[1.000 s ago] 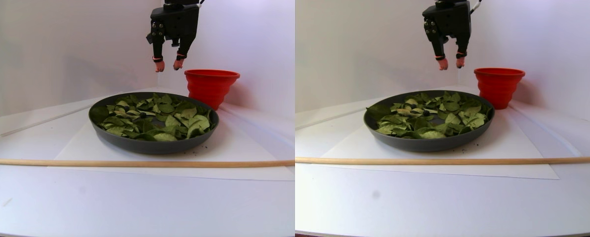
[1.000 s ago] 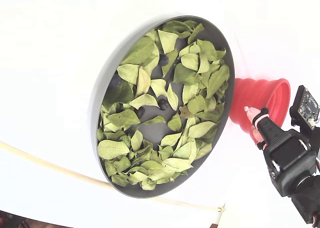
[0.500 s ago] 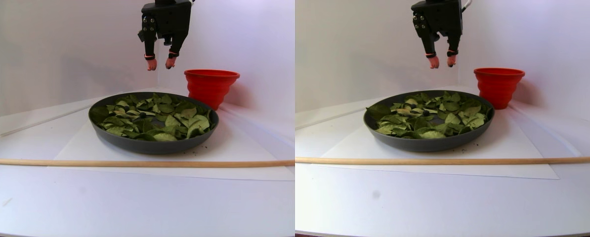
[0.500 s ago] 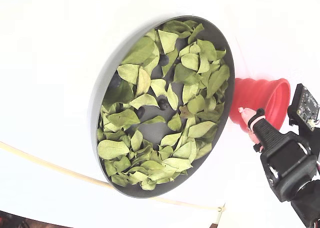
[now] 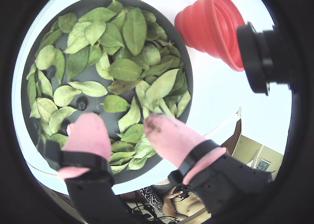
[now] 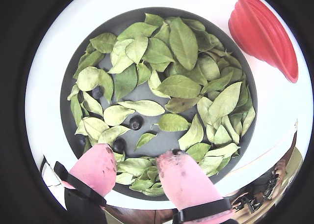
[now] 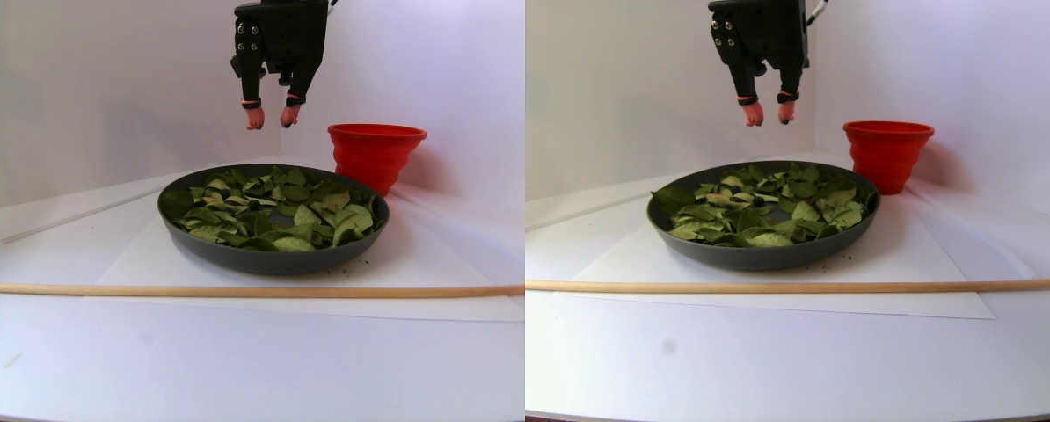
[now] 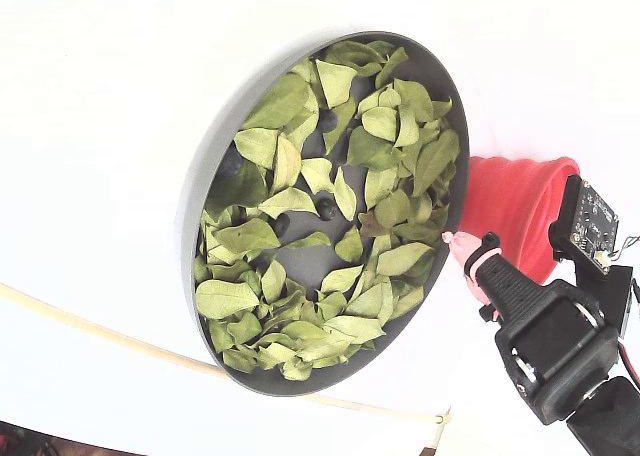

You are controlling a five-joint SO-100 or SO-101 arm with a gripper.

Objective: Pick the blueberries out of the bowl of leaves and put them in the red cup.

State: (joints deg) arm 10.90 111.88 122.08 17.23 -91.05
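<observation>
A: So, pincer (image 7: 267, 118) status?
B: Hangs high over the far rim of the bowl (image 7: 226, 253), clear air below. Pink fingertips (image 6: 184, 180) apart w/ a moderate gap, nothing betw. them.
A: Berries?
B: Blueberries (image 6: 136, 122) lie in the bowl among the leaves (image 6: 182, 35); three show in a wrist view, all toward its left half. Dark spot on one pad.
A: Cup?
B: Red cup (image 7: 375, 151) stands on the surface (image 7: 226, 360) just beside the bowl's far right rim, upright. Can't tell if they touch.
A: Room to move?
B: Front of the surface open; wooden rod (image 7: 226, 289) lies across it, near side of the bowl. White sheet (image 7: 138, 264) under the bowl.
A: Any writing?
B: None legible.
</observation>
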